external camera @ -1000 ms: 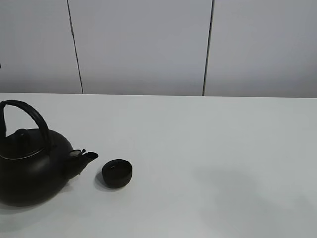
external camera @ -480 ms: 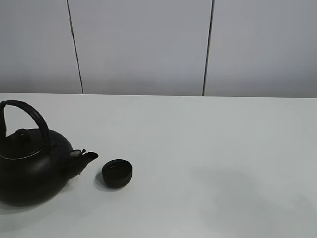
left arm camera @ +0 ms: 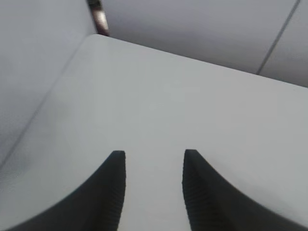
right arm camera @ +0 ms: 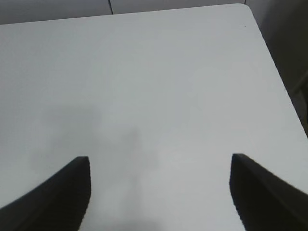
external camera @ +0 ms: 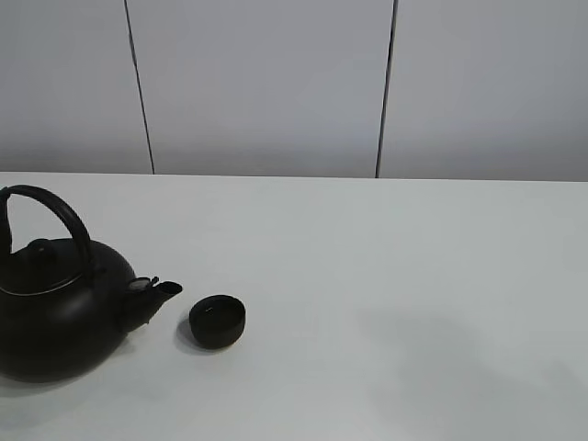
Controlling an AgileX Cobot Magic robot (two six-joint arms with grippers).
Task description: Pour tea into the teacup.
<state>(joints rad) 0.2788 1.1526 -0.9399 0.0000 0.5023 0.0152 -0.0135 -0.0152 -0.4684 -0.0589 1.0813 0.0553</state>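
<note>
teapot [external camera: 55, 308]: left side cropped | teacup [external camera: 218, 321]: contents indiscernible

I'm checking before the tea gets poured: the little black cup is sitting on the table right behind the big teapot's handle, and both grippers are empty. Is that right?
Not quite. The teacup sits just in front of the teapot's spout, not behind its handle, as the exterior high view shows. The rest holds: the left gripper and right gripper are both empty over the table.
</note>
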